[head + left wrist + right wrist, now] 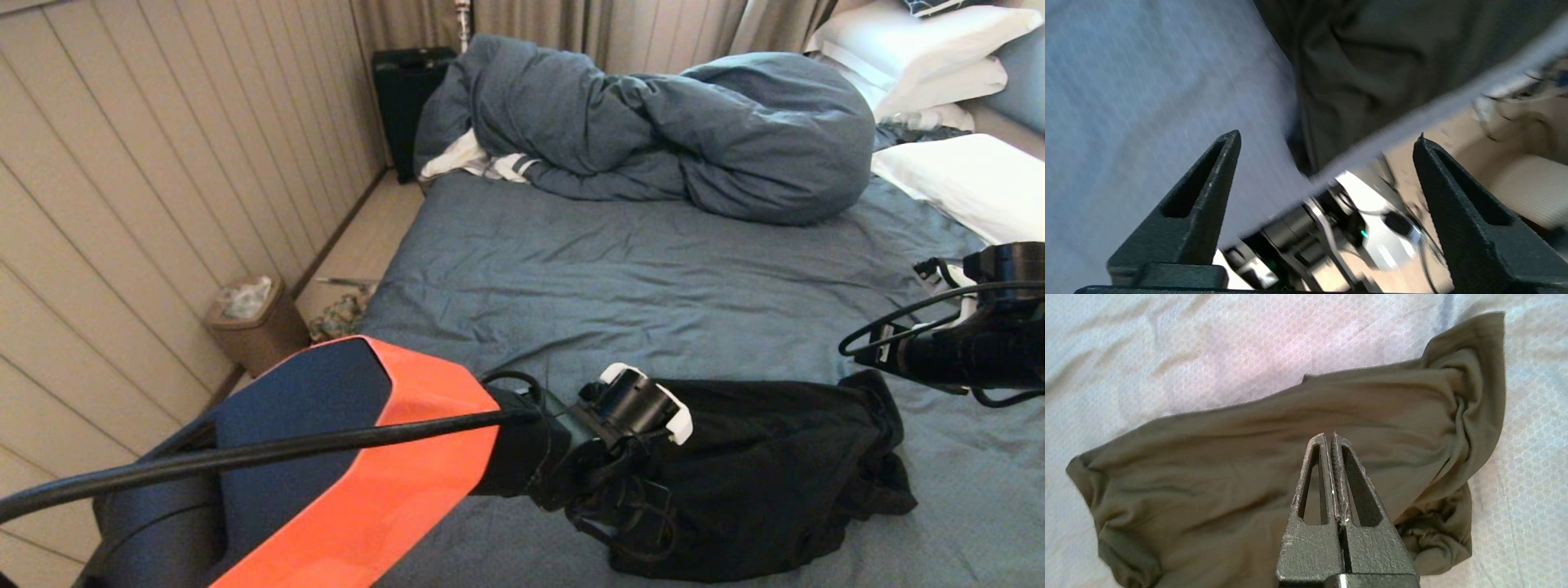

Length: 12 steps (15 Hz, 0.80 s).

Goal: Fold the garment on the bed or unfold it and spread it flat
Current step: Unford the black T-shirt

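My left gripper (1327,143) gaped empty beside the limp, light shirt (767,465), lower centre, best pinched at a hem.

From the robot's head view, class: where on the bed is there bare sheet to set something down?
Bare sheet lies between the duvet and the garment. It is crowded along the near edge, around the garment and left gripper.

Orange-and-navy left arm (359,457), black cable, black pointed claw fingers (1200,200).
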Motion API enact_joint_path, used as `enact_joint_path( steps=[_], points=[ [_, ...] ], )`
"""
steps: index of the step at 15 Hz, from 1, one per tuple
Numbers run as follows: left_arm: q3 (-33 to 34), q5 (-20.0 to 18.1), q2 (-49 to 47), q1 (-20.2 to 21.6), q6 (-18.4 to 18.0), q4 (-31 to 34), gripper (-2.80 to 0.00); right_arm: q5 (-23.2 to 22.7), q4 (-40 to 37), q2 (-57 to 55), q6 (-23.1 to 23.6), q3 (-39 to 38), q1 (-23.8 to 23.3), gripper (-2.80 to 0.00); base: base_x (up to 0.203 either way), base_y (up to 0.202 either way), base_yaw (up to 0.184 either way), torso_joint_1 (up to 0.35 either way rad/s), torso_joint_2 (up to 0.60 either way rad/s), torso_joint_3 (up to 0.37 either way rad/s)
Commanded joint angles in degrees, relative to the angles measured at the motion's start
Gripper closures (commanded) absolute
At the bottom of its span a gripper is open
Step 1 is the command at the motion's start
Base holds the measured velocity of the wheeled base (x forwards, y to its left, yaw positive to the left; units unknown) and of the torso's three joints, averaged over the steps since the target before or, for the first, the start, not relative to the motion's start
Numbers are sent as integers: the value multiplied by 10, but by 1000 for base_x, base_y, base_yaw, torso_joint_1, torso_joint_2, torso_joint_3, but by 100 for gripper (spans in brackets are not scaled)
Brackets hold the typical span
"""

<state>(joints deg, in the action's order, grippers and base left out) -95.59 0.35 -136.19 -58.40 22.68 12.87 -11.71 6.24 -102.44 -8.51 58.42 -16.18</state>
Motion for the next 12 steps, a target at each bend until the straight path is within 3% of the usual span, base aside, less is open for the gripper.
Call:
enact_joint_path(
  steps=[1,5,8,12],
  points=[
    [-23,18,-38,-2,-2,2,-280,-3,1,6,0,-5,0,0,0,0,0,0,0,0],
    [-65,89,-82,-20,-9,12,-280,-5,3,-2,2,-6,0,0,0,0,0,0,0,0],
    [-96,175,-107,-34,-36,24,-280,-22,11,-8,3,-4,-10,0,0,0,0,0,0,0],
    [-146,200,-146,-49,-43,47,-280,-31,11,-8,4,-3,-13,0,0,0,0,0,0,0]
  ],
)
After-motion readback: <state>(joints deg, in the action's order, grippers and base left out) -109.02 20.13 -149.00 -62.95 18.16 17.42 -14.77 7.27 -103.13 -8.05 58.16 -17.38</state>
